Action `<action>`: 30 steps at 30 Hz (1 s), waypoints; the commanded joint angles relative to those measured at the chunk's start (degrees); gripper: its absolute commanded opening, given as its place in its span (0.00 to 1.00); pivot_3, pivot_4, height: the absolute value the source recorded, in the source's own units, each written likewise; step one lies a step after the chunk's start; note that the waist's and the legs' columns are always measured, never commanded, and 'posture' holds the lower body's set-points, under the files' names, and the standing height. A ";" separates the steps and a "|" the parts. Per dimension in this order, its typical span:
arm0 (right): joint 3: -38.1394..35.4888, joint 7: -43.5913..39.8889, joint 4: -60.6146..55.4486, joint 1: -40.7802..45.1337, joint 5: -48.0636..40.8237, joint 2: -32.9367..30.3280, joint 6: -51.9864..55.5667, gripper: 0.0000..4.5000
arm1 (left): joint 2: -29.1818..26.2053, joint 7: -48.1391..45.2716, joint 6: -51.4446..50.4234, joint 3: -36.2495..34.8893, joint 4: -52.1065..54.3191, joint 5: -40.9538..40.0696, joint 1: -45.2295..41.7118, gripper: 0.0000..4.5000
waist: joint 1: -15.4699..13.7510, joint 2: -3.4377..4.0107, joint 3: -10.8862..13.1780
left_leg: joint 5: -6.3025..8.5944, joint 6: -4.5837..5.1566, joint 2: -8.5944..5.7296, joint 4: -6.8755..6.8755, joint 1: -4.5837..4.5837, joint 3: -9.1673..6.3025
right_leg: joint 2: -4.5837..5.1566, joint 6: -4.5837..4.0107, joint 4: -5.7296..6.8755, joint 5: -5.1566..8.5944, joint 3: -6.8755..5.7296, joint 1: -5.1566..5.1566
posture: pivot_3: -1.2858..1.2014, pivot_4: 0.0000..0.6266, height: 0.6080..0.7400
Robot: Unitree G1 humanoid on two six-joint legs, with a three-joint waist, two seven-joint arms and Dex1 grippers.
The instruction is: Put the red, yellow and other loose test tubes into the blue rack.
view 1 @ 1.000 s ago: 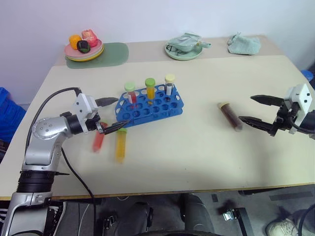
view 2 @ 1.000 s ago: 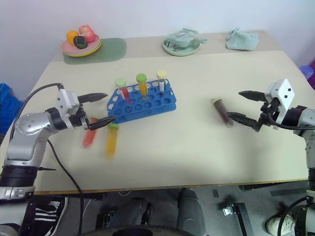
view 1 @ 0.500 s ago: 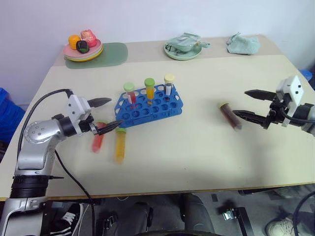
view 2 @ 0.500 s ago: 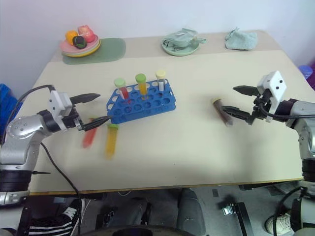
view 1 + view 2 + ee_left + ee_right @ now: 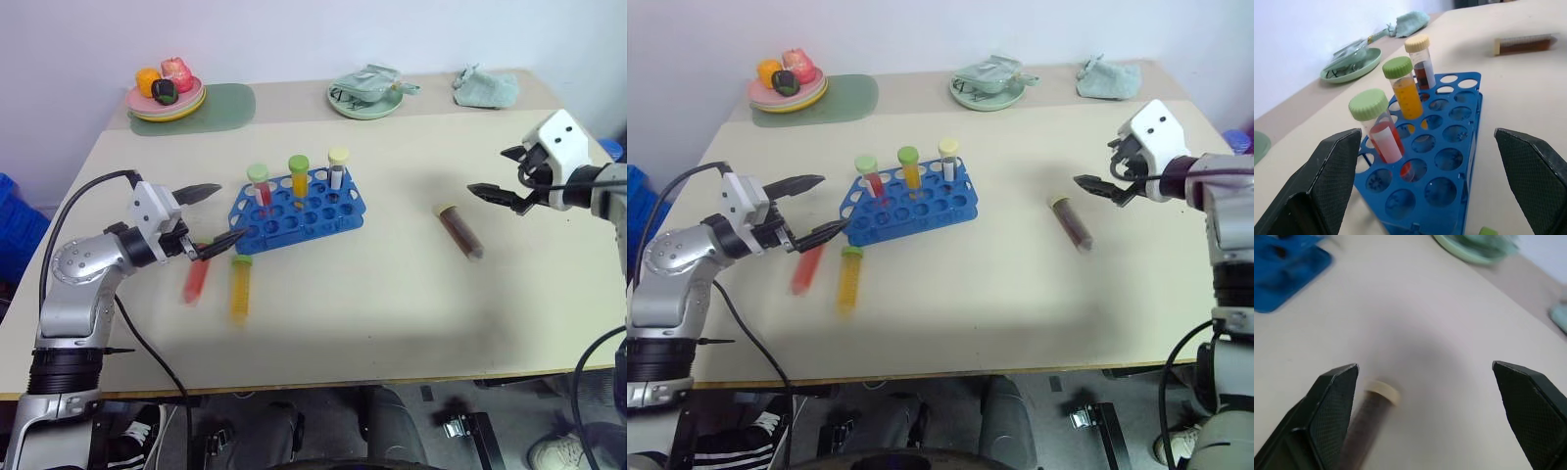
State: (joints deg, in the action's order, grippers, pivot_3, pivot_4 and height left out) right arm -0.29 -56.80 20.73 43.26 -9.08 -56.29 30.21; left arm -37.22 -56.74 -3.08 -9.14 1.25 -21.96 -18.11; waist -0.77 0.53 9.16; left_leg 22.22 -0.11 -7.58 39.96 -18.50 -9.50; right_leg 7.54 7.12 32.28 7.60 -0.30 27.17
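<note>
While the left gripper [image 5: 204, 217] hangs spread and empty at the blue rack's [image 5: 304, 208] near end, the red tube [image 5: 196, 281] and yellow tube [image 5: 239, 288] lie just below it. Over in the right eye view, the right gripper [image 5: 1097, 178], likewise released, hovers beyond the brown tube [image 5: 1071, 222].

Left wrist view shows three capped tubes upright in the rack.

Right wrist view has the brown tube by one finger [image 5: 1332, 406]; light, smooth, likely to roll, so clamp mid-barrel.
</note>
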 commanded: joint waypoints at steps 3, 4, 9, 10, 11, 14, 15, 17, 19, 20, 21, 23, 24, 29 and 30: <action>5.45 -4.51 0.58 6.80 2.58 -2.78 12.50 1.00 | 0.00 0.67 -0.48 0.65 3.74 -0.48 0.40 0.99 | 0.07 0.01 0.01 | 0.01 0.02 0.00 0.00 -0.02 -0.01 | 0.00 0.00 -0.03 -0.03 0.01 0.02 | 0.52 0.24 1.00; 6.75 -5.27 1.43 8.66 2.77 -2.67 16.08 1.00 | 0.00 0.73 -0.64 0.86 3.96 -0.45 0.36 0.99 | 0.10 0.01 0.01 | 0.01 0.02 0.01 0.00 -0.02 -0.01 | 0.00 0.00 -0.03 -0.03 0.01 0.04 | 0.52 0.24 1.00; 12.13 -8.13 7.68 18.65 3.03 -0.09 30.87 1.00 | 0.14 1.19 -1.13 1.46 4.74 -0.47 0.41 0.99 | 0.10 0.01 0.01 | 0.01 0.02 0.06 -0.01 -0.03 -0.01 | -0.05 -0.01 -0.04 -0.04 0.03 0.06 | 0.52 0.24 1.00; 12.83 -7.17 9.70 20.82 3.16 1.37 34.56 1.00 | 0.18 1.21 -1.19 1.49 4.95 -0.50 0.57 0.99 | 0.12 0.01 0.01 | 0.01 0.02 0.07 -0.01 -0.04 -0.01 | -0.05 -0.01 -0.05 -0.04 0.03 0.06 | 0.52 0.24 1.00; 14.42 -6.86 10.88 22.05 3.77 2.23 36.80 1.00 | 0.24 1.27 -1.27 1.51 5.20 -0.51 0.75 0.99 | 0.16 0.01 0.00 | 0.02 0.02 0.07 0.00 -0.04 -0.01 | -0.05 -0.03 -0.06 -0.06 0.03 0.05 | 0.52 0.24 1.00; 16.62 -3.62 15.19 22.82 5.65 5.58 38.62 1.00 | 0.79 2.15 -1.69 1.36 6.61 -0.59 2.05 0.99 | 0.07 0.00 0.00 | 0.02 0.01 0.12 0.00 -0.05 -0.02 | -0.11 -0.04 -0.06 -0.07 0.04 0.06 | 0.52 0.24 1.00; 16.67 -1.63 17.44 22.90 6.37 6.94 38.89 1.00 | 0.98 2.58 -1.86 1.19 7.11 -0.69 2.62 0.99 | 0.05 -0.01 -0.01 | 0.02 0.01 0.11 -0.01 -0.06 -0.02 | -0.11 -0.04 -0.06 -0.07 0.04 0.06 | 0.52 0.24 1.00; 17.48 0.14 20.85 23.49 7.83 7.99 37.91 1.00 | 1.24 3.44 -2.37 1.17 8.56 -0.71 3.69 0.99 | -0.02 -0.01 0.00 | 0.02 0.01 0.09 0.01 -0.08 -0.01 | -0.09 -0.05 -0.06 -0.08 0.04 0.07 | 0.52 0.24 1.00; 16.32 2.00 25.29 25.92 8.04 9.41 37.74 1.00 | 1.31 4.05 -3.08 0.97 10.38 -0.87 5.23 0.99 | 0.02 0.01 0.01 | 0.02 0.01 0.08 0.04 -0.19 0.00 | -0.09 -0.04 -0.05 -0.10 0.04 0.16 | 0.52 0.24 1.00; 16.44 2.63 26.84 26.90 8.42 10.09 37.15 1.00 | 1.21 4.23 -3.37 0.76 11.12 -1.02 5.97 0.99 | 0.08 0.01 0.01 | 0.02 0.01 0.08 0.04 -0.21 0.00 | -0.09 -0.03 -0.05 -0.11 0.04 0.20 | 0.52 0.24 1.00; 16.87 2.45 28.13 27.80 8.59 10.62 37.04 1.00 | 1.12 4.43 -3.65 0.64 11.76 -1.10 6.47 0.99 | 0.12 0.03 0.01 | 0.02 0.01 0.08 0.04 -0.25 0.00 | -0.09 -0.03 -0.05 -0.11 0.04 0.23 | 0.52 0.24 1.00; 18.01 2.18 30.12 28.93 9.42 11.86 35.88 1.00 | 0.91 4.92 -3.98 0.12 12.58 -1.21 7.22 0.99 | 0.29 0.03 0.01 | 0.02 0.01 0.09 0.03 -0.26 0.01 | -0.10 -0.04 -0.05 -0.12 0.04 0.27 | 0.52 0.24 1.00; 18.08 1.88 31.38 29.60 9.48 12.62 35.92 1.00 | 0.94 5.31 -4.24 -0.14 12.98 -1.30 7.44 0.99 | 0.40 0.03 0.01 | 0.02 0.01 0.11 0.03 -0.25 0.02 | -0.13 -0.04 -0.05 -0.12 0.04 0.27 | 0.52 0.24 1.00; 18.89 1.17 33.47 29.96 10.93 15.03 33.89 1.00 | 0.77 6.57 -5.15 -0.71 15.03 -1.59 8.83 0.99 | 0.87 0.04 0.01 | 0.03 -0.02 0.17 0.02 -0.20 0.02 | -0.18 -0.05 -0.04 -0.13 0.05 0.24 | 0.52 0.24 1.00; 18.74 1.15 34.05 30.15 11.01 15.59 34.06 1.00 | 0.65 6.75 -5.26 -0.90 15.52 -1.68 9.39 0.99 | 0.89 0.05 0.01 | 0.03 -0.02 0.17 0.02 -0.21 0.02 | -0.17 -0.05 -0.03 -0.13 0.05 0.25 | 0.52 0.24 1.00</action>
State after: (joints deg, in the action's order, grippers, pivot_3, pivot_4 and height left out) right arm 18.70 -55.19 54.70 71.87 1.33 -40.66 64.87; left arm -35.85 -50.55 -8.35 -8.05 14.44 -22.85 -9.09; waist 0.12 0.58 9.17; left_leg 22.25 -0.13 -7.42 39.98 -18.75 -9.49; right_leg 7.37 7.07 32.25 7.47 -0.25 27.43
